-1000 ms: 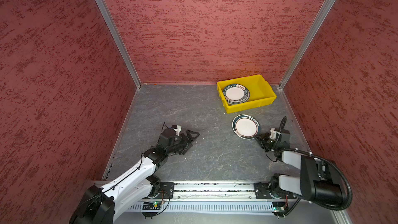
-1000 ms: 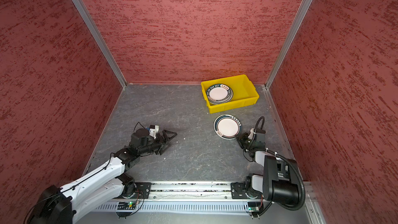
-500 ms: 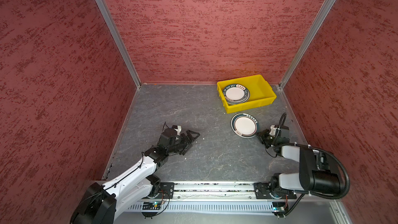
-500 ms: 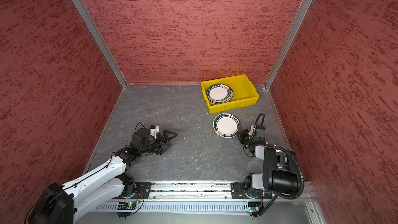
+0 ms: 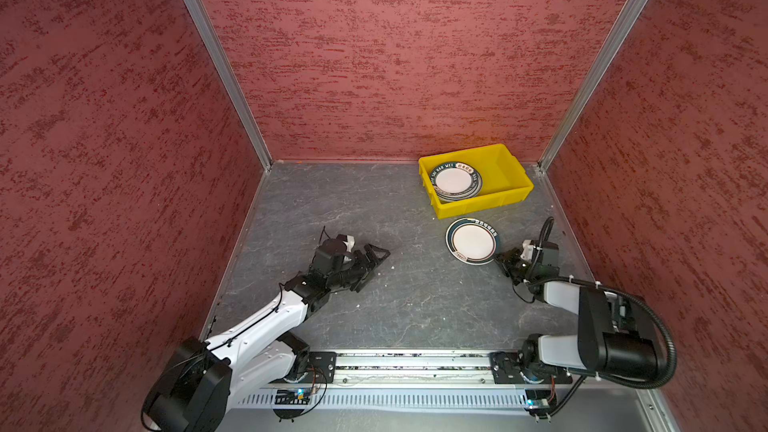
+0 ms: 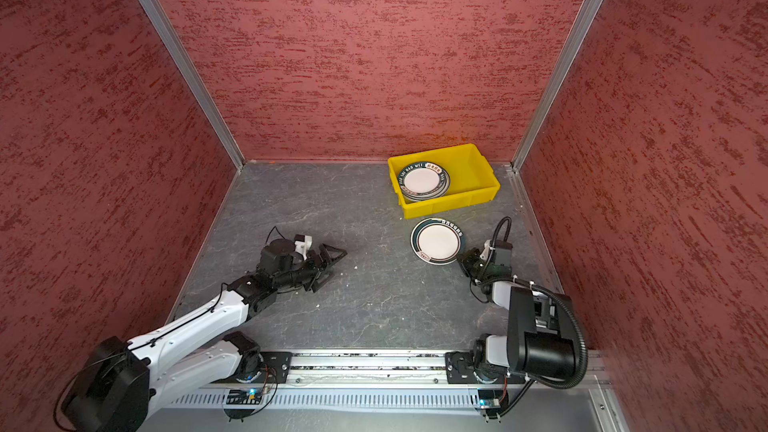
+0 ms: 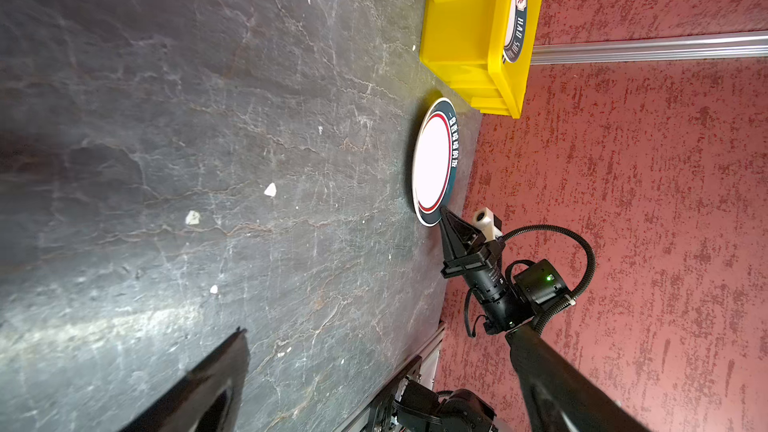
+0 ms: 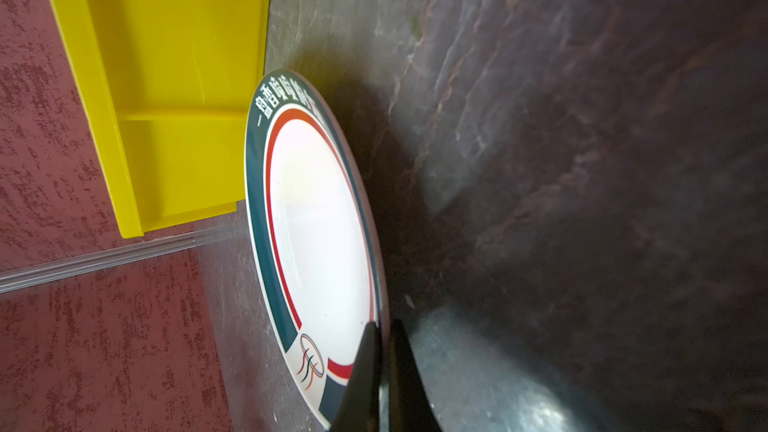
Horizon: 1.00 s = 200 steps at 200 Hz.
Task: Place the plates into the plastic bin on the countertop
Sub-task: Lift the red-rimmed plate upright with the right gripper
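A white plate [image 5: 472, 240], red-ringed with a lettered dark-green rim, is seen on the worktop [image 5: 415, 297] beside the yellow bin [image 5: 482, 205], its edge pinched by the jaws of the right gripper [image 5: 499, 258]. The jaws of the left gripper [image 5: 374, 268] are spread wide.

Ahead of right gripper [image 5: 499, 258]: green-rimmed plate [image 5: 472, 240], then yellow bin wall [image 5: 478, 206] blocking. Red wall [image 5: 665, 222] near, outboard. Inboard, countertop [image 5: 415, 292] open.

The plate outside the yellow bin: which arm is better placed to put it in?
Right. The right gripper is shut on the plate at its rim, just beside the plastic bin. The left gripper is open, empty, and farther off across the countertop.
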### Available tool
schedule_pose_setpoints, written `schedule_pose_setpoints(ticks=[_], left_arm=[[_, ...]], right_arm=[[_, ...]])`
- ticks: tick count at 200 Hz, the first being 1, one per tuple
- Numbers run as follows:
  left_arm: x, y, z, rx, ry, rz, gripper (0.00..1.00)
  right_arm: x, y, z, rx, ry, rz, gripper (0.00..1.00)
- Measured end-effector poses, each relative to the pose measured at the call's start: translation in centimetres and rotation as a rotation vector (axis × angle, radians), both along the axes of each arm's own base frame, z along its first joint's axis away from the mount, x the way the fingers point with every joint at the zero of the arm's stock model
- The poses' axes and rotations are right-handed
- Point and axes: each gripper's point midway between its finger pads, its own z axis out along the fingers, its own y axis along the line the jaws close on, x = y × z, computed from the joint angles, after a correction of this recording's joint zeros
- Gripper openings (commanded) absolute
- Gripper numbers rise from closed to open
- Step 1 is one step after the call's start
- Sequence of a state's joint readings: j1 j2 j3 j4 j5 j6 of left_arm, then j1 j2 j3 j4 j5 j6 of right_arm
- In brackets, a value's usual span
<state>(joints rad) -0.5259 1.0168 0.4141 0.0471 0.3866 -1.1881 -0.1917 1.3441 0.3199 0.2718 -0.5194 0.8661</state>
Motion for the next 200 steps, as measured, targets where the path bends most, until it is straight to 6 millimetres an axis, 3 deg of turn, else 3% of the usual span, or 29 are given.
schedule_pose_setpoints(ticks=[57, 118, 178, 200], left_arm=[[0.1, -0.4, -0.5, 0.004, 0.008, -0.01, 0.99], [1.0, -1.3, -1.7, 0.004, 0.012, -0.02, 0.99], [1.8, -3.0, -4.2, -0.016, 0.061, -0.066, 0.99], [2.0, -3.6, -4.5, -0.037, 0.06, -0.08, 0.99]], right_arm=[[-0.6, 0.0, 1.8, -0.021, -0.034, -0.001, 0.0], [-3.0, 0.7, 2.4, -0.003, -0.029, 0.013, 0.0], [-3.7, 2.1, 5.2, 0.071, -0.084, 0.051, 0.0], [-3.3, 2.6, 7.5, 0.095, -0.117, 0.079, 0.0]])
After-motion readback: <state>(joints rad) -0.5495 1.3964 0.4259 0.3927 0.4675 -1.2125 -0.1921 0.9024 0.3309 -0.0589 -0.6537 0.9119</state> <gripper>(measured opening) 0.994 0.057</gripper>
